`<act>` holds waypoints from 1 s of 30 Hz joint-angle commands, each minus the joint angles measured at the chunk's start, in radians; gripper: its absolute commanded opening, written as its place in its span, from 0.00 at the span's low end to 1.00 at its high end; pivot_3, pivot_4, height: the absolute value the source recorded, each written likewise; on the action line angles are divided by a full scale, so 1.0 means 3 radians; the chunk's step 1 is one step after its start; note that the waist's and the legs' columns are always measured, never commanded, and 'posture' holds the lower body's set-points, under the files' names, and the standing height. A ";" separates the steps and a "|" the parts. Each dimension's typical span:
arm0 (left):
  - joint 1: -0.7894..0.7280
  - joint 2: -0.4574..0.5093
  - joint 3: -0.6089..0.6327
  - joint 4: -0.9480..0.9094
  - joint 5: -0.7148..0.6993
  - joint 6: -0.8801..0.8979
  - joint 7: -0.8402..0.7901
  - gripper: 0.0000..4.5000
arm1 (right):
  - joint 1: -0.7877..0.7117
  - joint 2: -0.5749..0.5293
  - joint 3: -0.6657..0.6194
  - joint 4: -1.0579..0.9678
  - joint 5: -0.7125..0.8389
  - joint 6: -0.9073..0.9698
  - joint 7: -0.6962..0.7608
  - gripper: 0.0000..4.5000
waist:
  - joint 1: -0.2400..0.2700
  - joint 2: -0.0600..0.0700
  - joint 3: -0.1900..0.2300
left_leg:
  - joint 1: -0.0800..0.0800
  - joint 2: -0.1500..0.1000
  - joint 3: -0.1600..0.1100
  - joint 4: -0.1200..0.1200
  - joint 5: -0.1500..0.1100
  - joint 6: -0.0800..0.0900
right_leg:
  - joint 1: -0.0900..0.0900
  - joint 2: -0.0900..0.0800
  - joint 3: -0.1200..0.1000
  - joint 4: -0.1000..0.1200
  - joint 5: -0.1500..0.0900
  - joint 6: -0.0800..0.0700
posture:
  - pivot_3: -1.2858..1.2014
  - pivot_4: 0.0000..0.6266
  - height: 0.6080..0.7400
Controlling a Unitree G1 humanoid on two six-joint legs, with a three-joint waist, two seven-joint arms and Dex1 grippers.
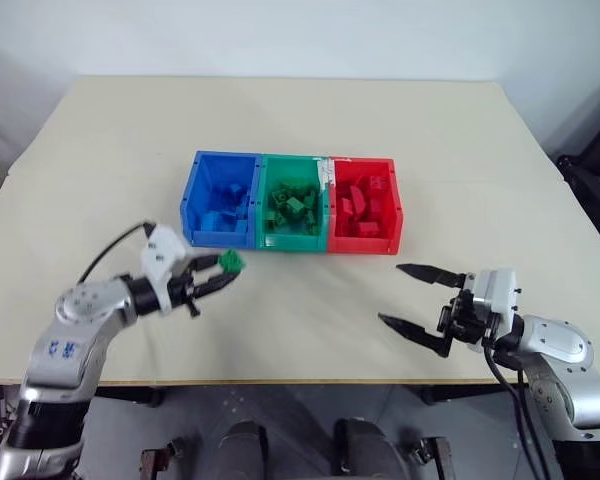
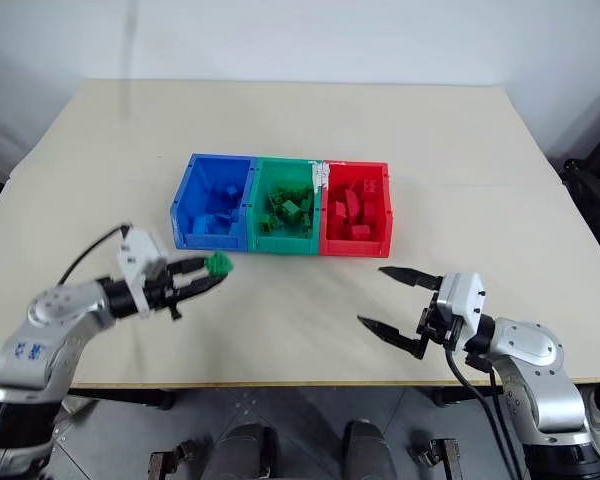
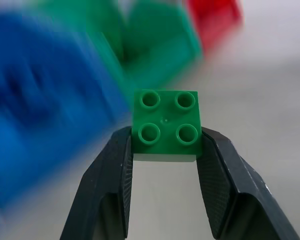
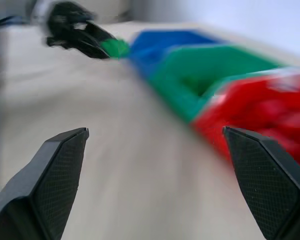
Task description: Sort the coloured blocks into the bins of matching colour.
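Observation:
My left gripper [image 1: 225, 268] is shut on a green studded block [image 1: 233, 261], held above the table just in front of the blue bin [image 1: 190, 195]. In the left wrist view the green block [image 3: 166, 125] sits pinched between the two black fingers [image 3: 112, 170]. The green bin [image 1: 264, 190] and red bin [image 1: 394, 205] continue the row to the right, and all three hold bricks of their own colour. My right gripper [image 1: 415, 295] stands open in front of the red bin, nothing between its fingers [image 4: 60, 160].
The bins stand mid-table on a beige tabletop [image 1: 310, 120]. Bare table stretches behind the bins and between my two arms. A dark object [image 1: 590, 170] stands past the table's right edge.

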 commanded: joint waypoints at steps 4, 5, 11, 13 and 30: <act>-0.1054 -0.0424 -0.0483 0.0953 0.0384 -0.0300 0.0044 0.32 | 0.0288 0.0149 -0.0341 -0.0315 -0.0033 -0.0014 -0.0595 1.00 | 0.0026 0.0000 0.0000 | -0.0003 -0.0005 -0.0001 0.0001 0.0000 0.0001 | 0.0000 0.0000 0.0000 -0.0002 0.0001 0.0003 | 0.52 0.24 1.00; -0.1122 -0.0455 -0.0507 0.1063 0.0424 -0.0359 0.0028 0.32 | 0.0306 0.0156 -0.0345 -0.0332 -0.0034 -0.0016 -0.0627 1.00 | 0.0017 0.0000 0.0000 | -0.0004 -0.0007 0.0000 0.0001 0.0000 0.0002 | 0.0000 0.0000 0.0001 -0.0005 0.0003 0.0005 | 0.52 0.24 1.00; -0.1753 -0.0757 -0.0807 0.2150 0.0865 -0.0777 0.0078 0.32 | 0.0549 0.0204 -0.0464 -0.0507 -0.0183 -0.0069 -0.0914 1.00 | 0.0012 0.0000 0.0000 | -0.0004 -0.0007 0.0001 -0.0002 0.0000 0.0003 | -0.0004 0.0002 0.0004 -0.0006 0.0004 0.0008 | 0.52 0.24 1.00; -0.1826 -0.0756 -0.0817 0.2311 0.0970 -0.0911 0.0134 0.49 | 0.0607 0.0207 -0.0457 -0.0587 -0.0111 0.0001 -0.0937 1.00 | 0.0011 0.0000 0.0000 | -0.0005 -0.0008 0.0001 -0.0002 0.0000 0.0003 | -0.0004 0.0002 0.0004 -0.0012 0.0004 0.0008 | 0.52 0.24 1.00; -0.0163 0.0405 0.0288 0.1089 0.0087 -0.1192 -0.1037 0.97 | 0.0190 -0.0233 -0.0274 -0.0235 -0.0019 0.0070 -0.0330 1.00 | -0.0063 0.0001 0.0000 | -0.0003 -0.0005 -0.0007 -0.0003 -0.0002 0.0005 | 0.0001 0.0001 0.0004 -0.0004 0.0004 0.0008 | 0.52 0.24 1.00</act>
